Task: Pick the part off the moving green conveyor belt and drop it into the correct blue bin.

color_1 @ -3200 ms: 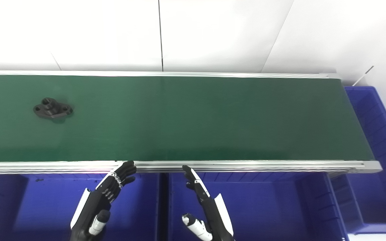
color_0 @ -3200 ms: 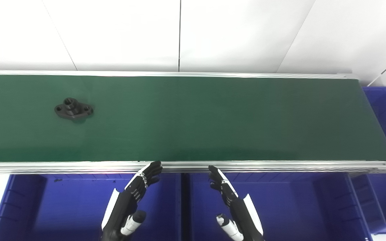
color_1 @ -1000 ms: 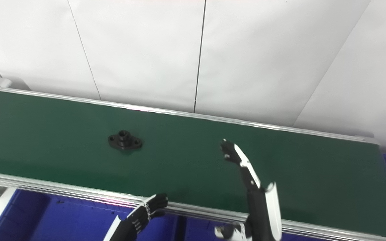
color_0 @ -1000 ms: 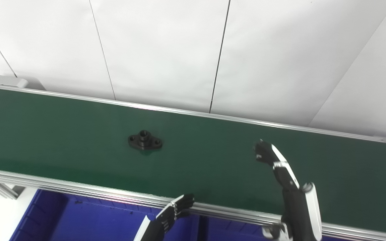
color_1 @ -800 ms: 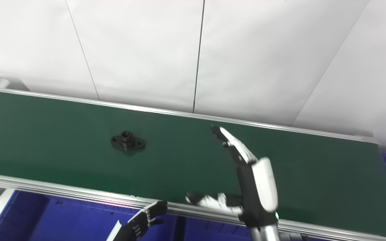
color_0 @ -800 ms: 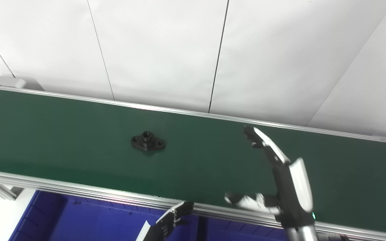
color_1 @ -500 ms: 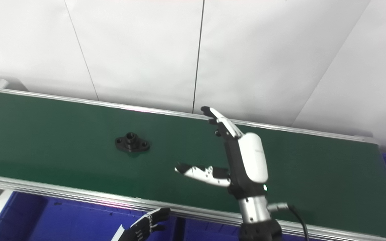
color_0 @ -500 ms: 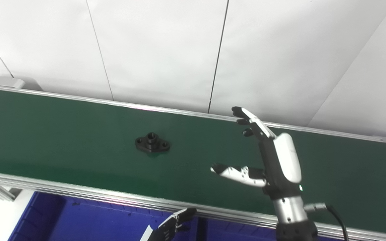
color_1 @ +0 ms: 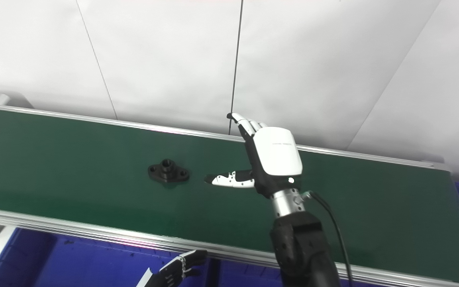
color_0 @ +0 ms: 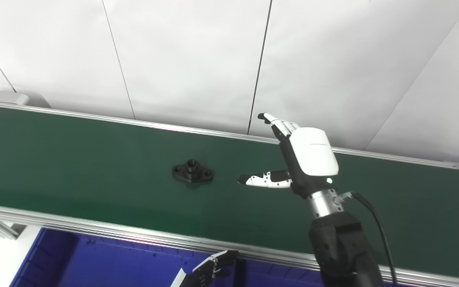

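One black part lies on the green belt, just beside our right hand, whose fingers are spread and hold nothing. We judge it rigid and fairly heavy, best pinched by its raised centre boss. Our left hand is partly hidden, its state unclear; we count more than one blue bin.

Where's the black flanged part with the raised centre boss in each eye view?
Left eye view: the black flanged part lies mid-belt, left of centre, just left of the right hand's thumb tip.
Right eye view: the same part sits further left in the picture.
Shared landmark: the dark vertical wall seam behind the green conveyor belt; the part lies left of it in both.
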Available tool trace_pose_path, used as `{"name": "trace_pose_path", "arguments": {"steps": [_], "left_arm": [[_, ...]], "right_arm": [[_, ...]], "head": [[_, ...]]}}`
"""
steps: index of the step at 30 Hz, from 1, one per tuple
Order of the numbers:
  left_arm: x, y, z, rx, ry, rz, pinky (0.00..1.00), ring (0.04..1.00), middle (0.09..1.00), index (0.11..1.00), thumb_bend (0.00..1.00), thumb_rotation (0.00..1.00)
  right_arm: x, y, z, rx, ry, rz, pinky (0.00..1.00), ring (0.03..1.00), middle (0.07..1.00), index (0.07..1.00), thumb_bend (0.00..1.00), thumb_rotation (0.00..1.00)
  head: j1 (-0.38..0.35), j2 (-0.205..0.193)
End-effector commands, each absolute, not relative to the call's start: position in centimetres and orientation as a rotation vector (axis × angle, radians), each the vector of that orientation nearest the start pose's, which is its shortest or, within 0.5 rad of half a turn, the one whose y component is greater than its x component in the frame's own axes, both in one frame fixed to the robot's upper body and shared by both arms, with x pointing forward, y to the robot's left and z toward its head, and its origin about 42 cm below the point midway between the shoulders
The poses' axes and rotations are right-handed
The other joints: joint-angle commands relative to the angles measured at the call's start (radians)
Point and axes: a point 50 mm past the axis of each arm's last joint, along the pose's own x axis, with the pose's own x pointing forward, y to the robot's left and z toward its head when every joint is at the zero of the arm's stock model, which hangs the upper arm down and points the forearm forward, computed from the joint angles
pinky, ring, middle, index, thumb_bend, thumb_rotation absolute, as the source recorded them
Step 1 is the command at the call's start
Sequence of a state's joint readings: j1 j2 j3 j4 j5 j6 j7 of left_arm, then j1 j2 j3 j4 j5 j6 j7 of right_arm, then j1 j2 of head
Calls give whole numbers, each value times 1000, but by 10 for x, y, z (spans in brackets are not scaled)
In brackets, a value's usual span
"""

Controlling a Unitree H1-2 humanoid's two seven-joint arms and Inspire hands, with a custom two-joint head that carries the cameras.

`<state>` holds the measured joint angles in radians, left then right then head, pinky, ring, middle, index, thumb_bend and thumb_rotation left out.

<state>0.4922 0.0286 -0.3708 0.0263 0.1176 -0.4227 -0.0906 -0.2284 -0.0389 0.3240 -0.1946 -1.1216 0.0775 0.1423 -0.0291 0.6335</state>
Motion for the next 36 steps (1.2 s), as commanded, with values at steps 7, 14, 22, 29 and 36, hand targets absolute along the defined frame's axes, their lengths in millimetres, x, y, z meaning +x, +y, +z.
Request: {"name": "trace_pose_path", "arguments": {"steps": [7,14,22,29,36], "left_arm": [[87,124,38,8,31,-384,786,864,875,820,926,904],[92,121,39,24,15,-367,772,862,874,817,923,910],[94,120,42,53,-4,-358,753,844,852,810,907,901],[96,119,44,65,-12,-343,744,840,847,805,882,902],[96,116,46,63,-16,-338,739,832,840,803,860,892]], "right_arm": [[357,-84,210,-1218,-417,177,601,725,796,899,864,450],[376,-76,201,-1365,-474,186,585,715,793,893,874,428],[387,-68,189,-1494,-480,250,535,666,761,861,899,422],[389,-64,177,-1576,-493,318,475,611,722,824,917,405],[386,-64,162,-1601,-460,375,418,539,672,808,907,430]], "head": [[5,-3],[1,-12],[6,-6],[17,1],[26,10]]}}
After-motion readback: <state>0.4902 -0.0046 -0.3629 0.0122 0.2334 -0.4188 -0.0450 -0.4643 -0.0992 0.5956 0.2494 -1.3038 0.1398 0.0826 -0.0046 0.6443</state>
